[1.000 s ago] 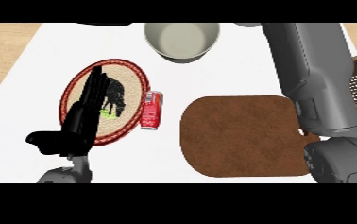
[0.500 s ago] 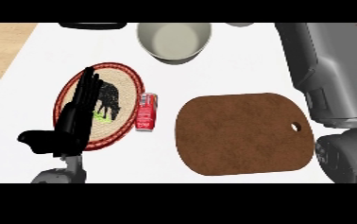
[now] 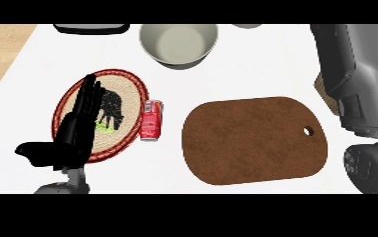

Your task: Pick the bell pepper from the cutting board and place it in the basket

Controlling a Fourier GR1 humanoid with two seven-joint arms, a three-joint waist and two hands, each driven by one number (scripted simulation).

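Left hand [image 3: 74, 131] staying over placemat [image 3: 129, 83], fingers straight, apart. Green grass print [image 3: 103, 127] showing beneath. Cutting board [image 3: 255, 141] staying put; can [image 3: 152, 121] beside placemat.

One basket [image 3: 129, 81]; one board [image 3: 255, 141]; one can [image 3: 152, 121]; one bowl [image 3: 179, 43].
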